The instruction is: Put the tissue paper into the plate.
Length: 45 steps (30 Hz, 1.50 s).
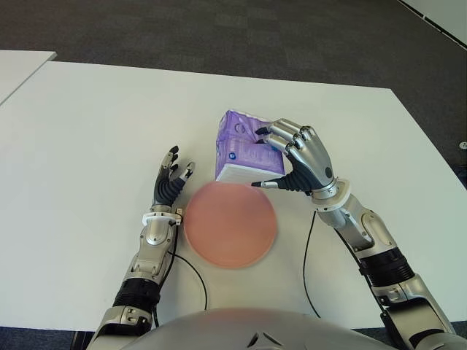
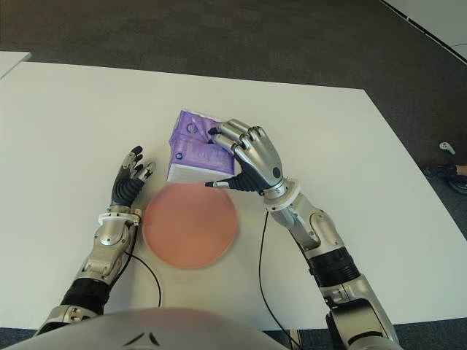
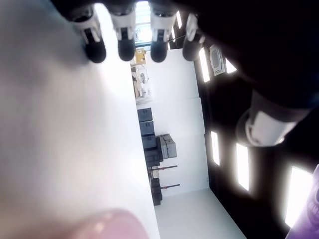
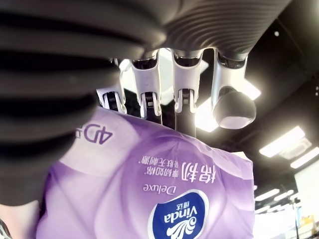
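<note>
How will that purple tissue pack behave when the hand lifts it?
The purple tissue pack looks soft, so it probably dents under the right hand. Its glossy wrap may slip. Boxy, so it's unlikely to roll onto the pink plate.

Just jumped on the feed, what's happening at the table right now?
The right hand is closed around the purple tissue pack, thumb on its near side and fingers over the top, just beyond the pink plate on the white table. The pack is not in the plate yet. The left hand shows beside the plate on its left, fingers extended and holding nothing.
</note>
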Available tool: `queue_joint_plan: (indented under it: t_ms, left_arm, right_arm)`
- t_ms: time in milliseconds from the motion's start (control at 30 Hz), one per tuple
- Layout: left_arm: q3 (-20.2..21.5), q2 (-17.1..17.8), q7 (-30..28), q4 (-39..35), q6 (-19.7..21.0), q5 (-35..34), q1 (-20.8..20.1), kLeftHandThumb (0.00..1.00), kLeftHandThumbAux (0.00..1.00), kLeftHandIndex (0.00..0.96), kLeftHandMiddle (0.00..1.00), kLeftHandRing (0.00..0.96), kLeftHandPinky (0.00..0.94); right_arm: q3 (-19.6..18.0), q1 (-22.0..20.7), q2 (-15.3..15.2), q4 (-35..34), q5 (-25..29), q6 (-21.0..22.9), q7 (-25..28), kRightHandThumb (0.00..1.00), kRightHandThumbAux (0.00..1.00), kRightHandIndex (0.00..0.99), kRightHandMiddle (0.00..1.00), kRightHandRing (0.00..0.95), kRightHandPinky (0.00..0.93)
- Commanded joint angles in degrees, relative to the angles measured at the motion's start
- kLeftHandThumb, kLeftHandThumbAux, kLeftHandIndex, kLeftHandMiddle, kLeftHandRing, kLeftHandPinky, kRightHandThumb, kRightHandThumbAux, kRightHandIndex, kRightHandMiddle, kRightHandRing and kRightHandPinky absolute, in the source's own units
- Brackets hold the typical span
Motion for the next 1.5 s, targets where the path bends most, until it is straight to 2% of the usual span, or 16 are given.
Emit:
queue_joint_plan:
  t_ms: [33, 167, 300, 767, 1000, 1500]
  left_arm:
    - [-0.1, -0.3, 0.5, 1.9, 1.8, 0.1, 1.7, 0.054, 0.482, 0.0, 0.0, 0.0, 0.0]
    - [0.0, -0.4, 0.7, 2.3, 1.8, 0.1, 1.5, 0.059, 0.489, 0.0, 0.0, 0.0, 0.0]
    - [0.2, -0.5, 0.6, 2.6, 2.1, -0.2, 1.3, 0.062, 0.501, 0.0, 0.0, 0.0, 0.002]
    - [0.3, 0.0, 0.6, 3.0, 0.5, 0.1, 1.4, 0.049, 0.509, 0.0, 0.0, 0.0, 0.019]
    - [0.1, 0.4, 0.1, 2.9, 0.5, 0.1, 1.3, 0.037, 0.494, 0.0, 0.0, 0.0, 0.015]
    - [0.2, 0.3, 0.2, 2.5, 1.0, 0.0, 1.2, 0.042, 0.496, 0.0, 0.0, 0.0, 0.009]
  right_arm:
    - [0.0, 1.5, -1.3, -0.5, 0.6, -2.7, 3.4, 0.722, 0.713, 0.44, 0.887, 0.886, 0.878]
    - [0.7, 3.2, -1.6, -0.1, -3.4, -4.6, 2.2, 0.721, 0.713, 0.44, 0.881, 0.878, 0.869]
    - [0.2, 3.9, -2.0, -0.2, -4.1, -5.0, 3.7, 0.722, 0.712, 0.44, 0.878, 0.874, 0.867]
    - [-1.1, 5.1, -2.3, -0.2, -2.6, -4.0, 10.1, 0.724, 0.711, 0.441, 0.879, 0.876, 0.87]
    - [0.5, 5.4, -1.8, 0.2, -1.2, -4.7, 14.4, 0.723, 0.711, 0.441, 0.865, 0.864, 0.862]
    - [3.7, 4.2, -1.1, 4.2, 0.0, -6.2, 20.2, 0.727, 0.709, 0.441, 0.845, 0.85, 0.863]
